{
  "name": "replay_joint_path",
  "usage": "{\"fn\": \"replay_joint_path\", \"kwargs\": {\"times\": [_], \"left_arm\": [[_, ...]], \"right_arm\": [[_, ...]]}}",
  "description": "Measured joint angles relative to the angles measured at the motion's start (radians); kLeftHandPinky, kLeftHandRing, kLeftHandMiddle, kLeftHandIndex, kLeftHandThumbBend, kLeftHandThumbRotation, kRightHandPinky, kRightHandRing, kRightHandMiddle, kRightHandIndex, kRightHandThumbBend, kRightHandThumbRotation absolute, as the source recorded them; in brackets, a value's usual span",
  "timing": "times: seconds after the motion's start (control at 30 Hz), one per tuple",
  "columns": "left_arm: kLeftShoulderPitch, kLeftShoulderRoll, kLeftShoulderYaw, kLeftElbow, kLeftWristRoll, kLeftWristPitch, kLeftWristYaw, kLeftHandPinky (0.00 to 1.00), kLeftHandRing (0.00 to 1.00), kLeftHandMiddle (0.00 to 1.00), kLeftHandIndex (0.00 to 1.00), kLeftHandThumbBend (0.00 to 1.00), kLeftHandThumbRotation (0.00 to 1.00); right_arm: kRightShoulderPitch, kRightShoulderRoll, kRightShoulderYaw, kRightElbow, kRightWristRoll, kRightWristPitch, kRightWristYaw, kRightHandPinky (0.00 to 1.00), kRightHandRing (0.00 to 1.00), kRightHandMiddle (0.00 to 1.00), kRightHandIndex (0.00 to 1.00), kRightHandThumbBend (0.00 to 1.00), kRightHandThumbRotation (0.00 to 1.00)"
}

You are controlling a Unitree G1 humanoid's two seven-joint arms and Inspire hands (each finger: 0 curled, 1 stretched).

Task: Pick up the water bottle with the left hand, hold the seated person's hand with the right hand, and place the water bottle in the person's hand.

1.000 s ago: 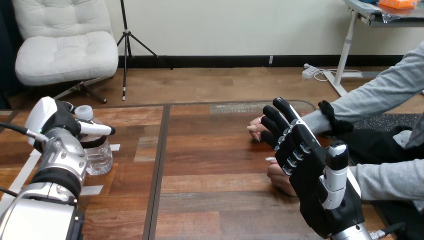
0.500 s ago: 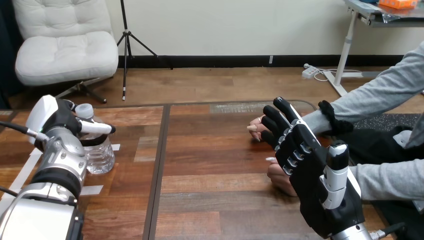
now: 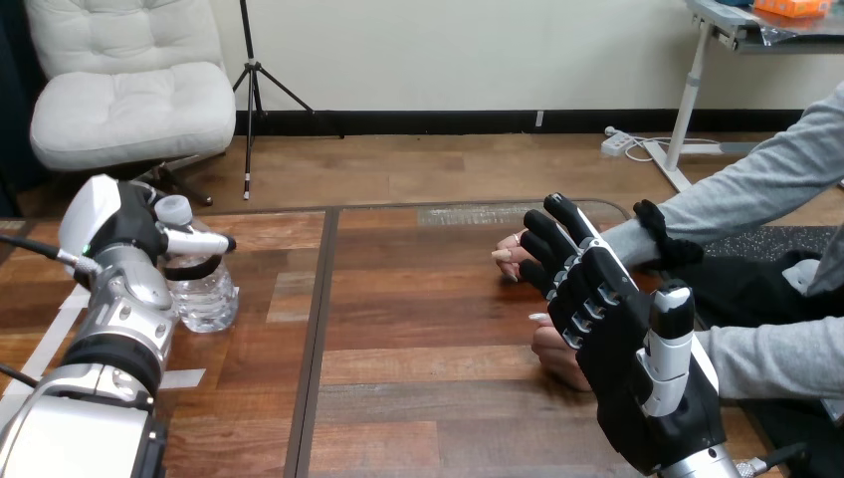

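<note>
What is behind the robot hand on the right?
The person's far hand and near hand, resting on the table. The right robot hand covers most of both.

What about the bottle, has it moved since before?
Yes. The bottle, gripped by the left hand, has shifted right and a little farther away, closer to the table's dark seam.

White tape strips (image 3: pixel 181 378) lie on the wooden table (image 3: pixel 418 398), toward its left side.
</note>
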Motion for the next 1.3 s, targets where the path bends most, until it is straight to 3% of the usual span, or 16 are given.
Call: {"fn": "replay_joint_path", "kwargs": {"times": [0.53, 1.3], "left_arm": [[0.002, 0.004, 0.004, -0.001, -0.003, -0.116, 0.068, 0.45, 0.49, 0.53, 0.50, 0.78, 0.00], [0.049, 0.004, 0.048, -0.009, -0.039, -0.233, 0.115, 0.43, 0.46, 0.50, 0.48, 0.76, 0.00]], "right_arm": [[0.000, 0.000, 0.000, 0.000, 0.000, 0.000, 0.000, 1.00, 0.99, 0.97, 0.98, 0.98, 1.00], [0.000, 0.000, 0.000, 0.000, 0.001, 0.000, 0.006, 1.00, 1.00, 0.98, 0.99, 0.96, 1.00]]}}
